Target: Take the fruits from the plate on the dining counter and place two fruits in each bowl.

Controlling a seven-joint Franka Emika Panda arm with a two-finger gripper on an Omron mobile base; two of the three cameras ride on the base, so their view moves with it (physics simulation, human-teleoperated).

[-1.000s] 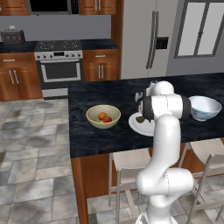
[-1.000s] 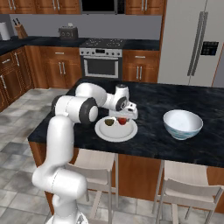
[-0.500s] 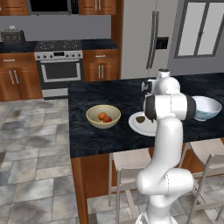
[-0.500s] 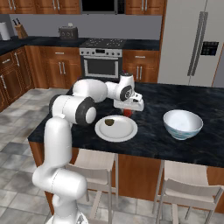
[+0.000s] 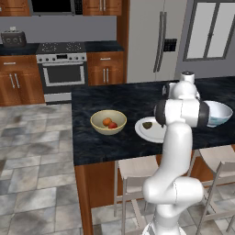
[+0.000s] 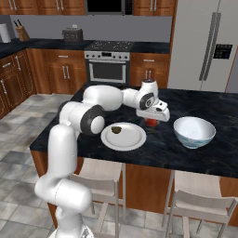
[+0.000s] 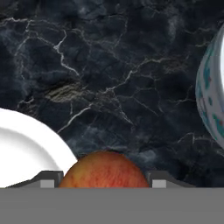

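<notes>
On the bench [image 5: 114, 94], the tan-yellow bowl [image 5: 108, 122] near the left edge holds an orange fruit [image 5: 106, 121] and a red fruit [image 5: 112, 125]; just right of it the white plate [image 6: 123, 136] carries the dark green fruit [image 6: 116, 130]. Further right, the pincer [image 6: 151, 121] grips a second red fruit [image 7: 104, 169] above the bare bench between plate and white bowl [image 6: 194, 131]

Black white-veined dining counter [image 7: 131, 65] — white plate [image 6: 132, 138], tan-yellow bowl [image 5: 97, 125], red-orange mottled fruit [image 7: 104, 169].

Steel oven [image 5: 62, 73], fridge [image 6: 204, 44], toaster [image 6: 72, 34], 2 stools [image 6: 100, 179].
</notes>
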